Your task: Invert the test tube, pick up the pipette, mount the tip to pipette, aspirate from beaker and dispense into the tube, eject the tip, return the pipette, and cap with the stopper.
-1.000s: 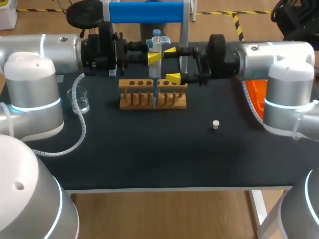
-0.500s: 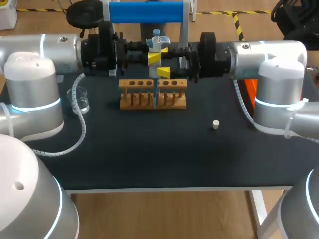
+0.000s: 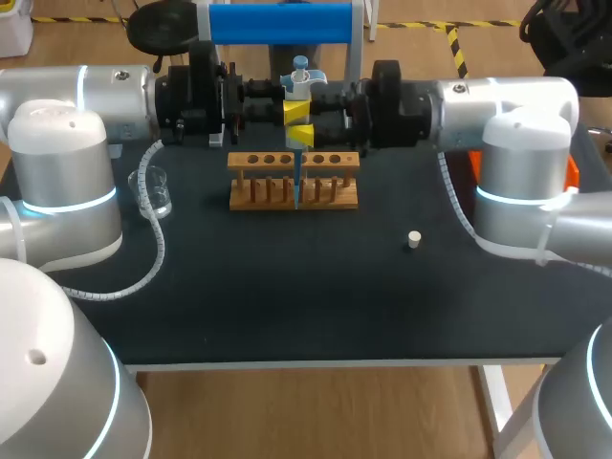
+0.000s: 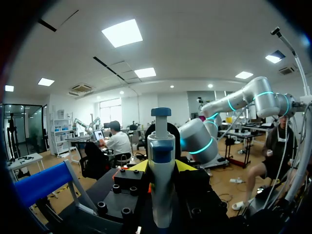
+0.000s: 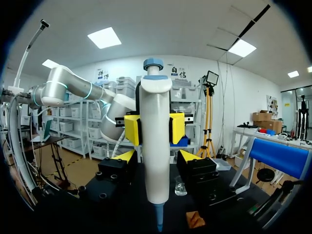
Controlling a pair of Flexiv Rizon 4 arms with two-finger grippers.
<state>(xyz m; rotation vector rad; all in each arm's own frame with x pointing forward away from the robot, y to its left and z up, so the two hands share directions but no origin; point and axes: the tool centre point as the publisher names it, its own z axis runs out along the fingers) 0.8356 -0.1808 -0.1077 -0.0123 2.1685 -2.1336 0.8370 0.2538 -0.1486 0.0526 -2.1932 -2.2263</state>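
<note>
The left arm (image 3: 96, 91) comes in from the left side and lies level, with its wrist straight and pointing to the middle. The right arm (image 3: 507, 100) comes in from the right side in the same way, also level. The two tools meet face to face at the middle. The left tool (image 3: 295, 111) is clamped on the pipette (image 3: 300, 76), with one yellow pad (image 5: 129, 129) pressed on each side of its body. The right tool (image 3: 303, 134) has its fingers (image 5: 125, 156) spread. They stand on both sides of the same pipette, close to the left tool's pads, and a small gap is seen on each side.
</note>
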